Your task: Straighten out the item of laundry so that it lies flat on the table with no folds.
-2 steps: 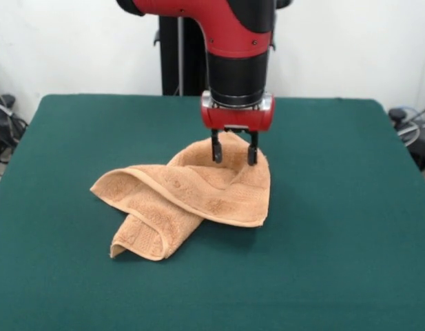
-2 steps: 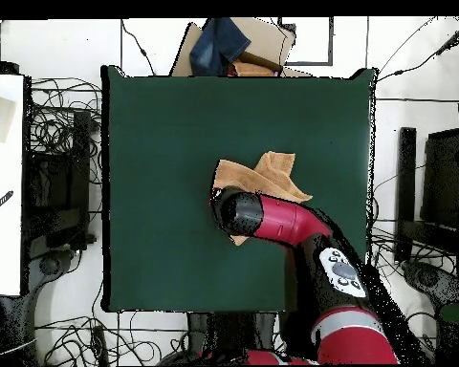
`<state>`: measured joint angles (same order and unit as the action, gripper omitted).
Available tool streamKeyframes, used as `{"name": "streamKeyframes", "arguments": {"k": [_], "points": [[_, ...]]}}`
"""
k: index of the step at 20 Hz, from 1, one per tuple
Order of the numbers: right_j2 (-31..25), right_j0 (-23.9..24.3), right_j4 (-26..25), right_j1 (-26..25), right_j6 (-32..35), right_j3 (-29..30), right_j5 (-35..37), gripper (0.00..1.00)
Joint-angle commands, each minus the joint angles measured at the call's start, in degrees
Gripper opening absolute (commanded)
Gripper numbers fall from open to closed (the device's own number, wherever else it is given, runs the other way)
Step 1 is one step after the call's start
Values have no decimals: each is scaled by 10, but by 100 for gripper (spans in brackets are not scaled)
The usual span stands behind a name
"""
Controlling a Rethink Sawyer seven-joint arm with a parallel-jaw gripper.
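The table [image 1: 350, 262] spreads bare and green at the front. Near its middle lies the towel [image 1: 191, 196], not yet straightened: folded over itself, one flap trailing toward the table's front edge. Above the towel's far, humped end the gripper [image 1: 234, 153] hangs with its fingers [image 1: 216, 149] parted and holding nothing. By my reckoning, all the flattening remains.

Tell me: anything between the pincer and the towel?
Nothing: in the front view the pincer, fingers apart, hangs above the towel at its raised far fold.
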<state>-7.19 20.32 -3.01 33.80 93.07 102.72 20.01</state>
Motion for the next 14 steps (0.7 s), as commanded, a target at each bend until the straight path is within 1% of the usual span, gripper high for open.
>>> {"name": "streamKeyframes", "arguments": {"k": [1,9,14], "points": [[-47,-22,23,-24,70,-38,38,100],[-35,-37,32,-23,82,-49,46,100],[-26,-45,37,-21,86,-55,63,100]]}}
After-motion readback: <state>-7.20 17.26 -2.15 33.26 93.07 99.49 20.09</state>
